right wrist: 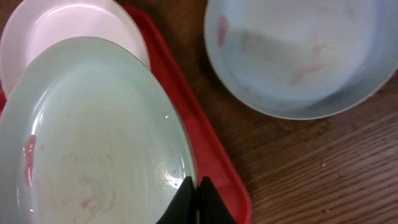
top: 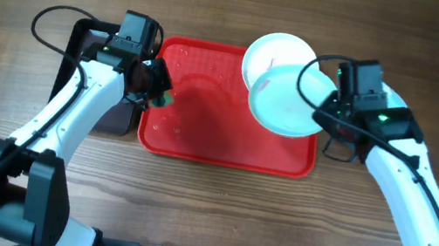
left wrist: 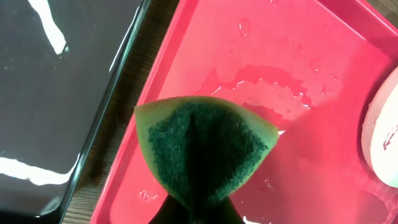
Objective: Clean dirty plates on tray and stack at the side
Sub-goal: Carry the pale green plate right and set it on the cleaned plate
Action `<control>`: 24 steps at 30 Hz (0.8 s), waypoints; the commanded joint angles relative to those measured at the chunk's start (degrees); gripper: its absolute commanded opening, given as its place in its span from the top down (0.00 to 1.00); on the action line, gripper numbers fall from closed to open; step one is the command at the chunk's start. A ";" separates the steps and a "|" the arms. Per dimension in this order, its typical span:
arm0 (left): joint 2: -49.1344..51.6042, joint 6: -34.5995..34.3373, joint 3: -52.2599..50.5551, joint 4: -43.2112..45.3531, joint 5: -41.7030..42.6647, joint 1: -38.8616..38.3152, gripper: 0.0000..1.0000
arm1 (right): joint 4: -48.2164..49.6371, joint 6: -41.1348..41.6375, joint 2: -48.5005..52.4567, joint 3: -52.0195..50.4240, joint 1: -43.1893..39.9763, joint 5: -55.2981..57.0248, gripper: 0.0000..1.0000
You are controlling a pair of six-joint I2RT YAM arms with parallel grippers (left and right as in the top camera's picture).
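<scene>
Over the right end of the tray (top: 199, 142), our right gripper (right wrist: 194, 185) pinches a smeared plate (right wrist: 93, 124) by its rim, our left gripper (top: 151, 86) clamps a sponge (left wrist: 202, 149); we should hold firm, scrub lightly.

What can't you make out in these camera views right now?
- Overhead: the right arm hides the plate beside the tray; the right wrist view crops its top.
- Left wrist: the sponge mostly hides the fingers of the left gripper.
- Overhead: the left arm hides most of the black tray.
</scene>
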 commanded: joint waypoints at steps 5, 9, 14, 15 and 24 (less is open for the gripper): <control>0.59 0.09 0.94 0.11 0.50 0.07 0.96 | -0.98 -0.57 0.37 -0.48 -5.49 1.09 0.96; 0.59 0.09 0.94 -0.15 0.50 0.07 0.96 | -1.01 -2.32 0.37 -0.50 -9.03 1.05 0.96; 0.59 0.09 0.94 -0.31 0.48 0.07 0.96 | -1.66 -5.01 0.37 -0.50 -14.88 1.01 0.96; 0.59 0.09 0.94 -0.31 0.48 0.07 0.96 | -1.95 -6.34 0.37 -0.50 -17.35 0.98 0.96; 0.59 0.09 0.94 -0.72 0.46 0.07 0.96 | -2.75 -10.95 0.39 -0.50 -30.01 0.11 0.96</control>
